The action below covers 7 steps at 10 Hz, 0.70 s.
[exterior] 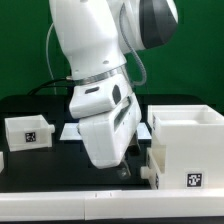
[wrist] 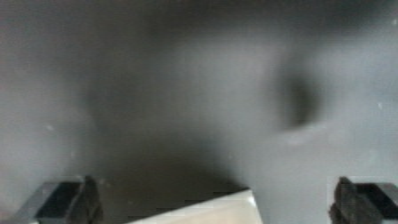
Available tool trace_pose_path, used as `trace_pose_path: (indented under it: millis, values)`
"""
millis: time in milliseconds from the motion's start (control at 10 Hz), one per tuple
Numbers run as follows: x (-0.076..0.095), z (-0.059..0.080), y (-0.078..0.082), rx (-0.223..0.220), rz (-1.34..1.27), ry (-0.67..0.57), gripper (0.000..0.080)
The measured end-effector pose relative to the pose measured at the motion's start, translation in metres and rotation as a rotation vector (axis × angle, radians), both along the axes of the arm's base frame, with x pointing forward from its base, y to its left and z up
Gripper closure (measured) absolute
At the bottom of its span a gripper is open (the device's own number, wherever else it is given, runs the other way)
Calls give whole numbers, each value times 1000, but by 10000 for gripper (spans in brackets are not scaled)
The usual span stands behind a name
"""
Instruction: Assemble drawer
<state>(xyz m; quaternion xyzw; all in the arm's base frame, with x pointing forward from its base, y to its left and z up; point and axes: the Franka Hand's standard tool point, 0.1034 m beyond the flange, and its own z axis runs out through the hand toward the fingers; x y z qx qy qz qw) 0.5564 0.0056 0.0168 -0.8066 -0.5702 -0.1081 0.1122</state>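
The tall white drawer casing [exterior: 186,150] stands at the exterior view's right, open on top, with a square marker on its front. A small white tray [exterior: 28,131] with a marker lies at the exterior view's left. A low white part [exterior: 146,172], likely another tray, sits against the casing's left side. My gripper [exterior: 122,172] hangs low just left of that part, close to the table. In the wrist view my gripper [wrist: 217,205] is open, with the dark fingers [wrist: 68,200] wide apart. A white corner [wrist: 196,212] lies between them, touching neither.
The marker board [exterior: 72,130] lies flat behind the arm, mostly hidden by it. The table is black, with a white front edge [exterior: 60,193]. The wrist view is blurred and mostly shows dark table.
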Motion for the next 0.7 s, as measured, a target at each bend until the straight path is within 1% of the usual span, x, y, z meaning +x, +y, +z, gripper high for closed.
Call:
trace_pose_path:
  millis: [100,200,700]
  values:
    - [2,5,-7,-5,-13,-6,150]
    - [5,13,-13,-14,-32,-15,150]
    - [3,11,-12,-13,-33,-11,150]
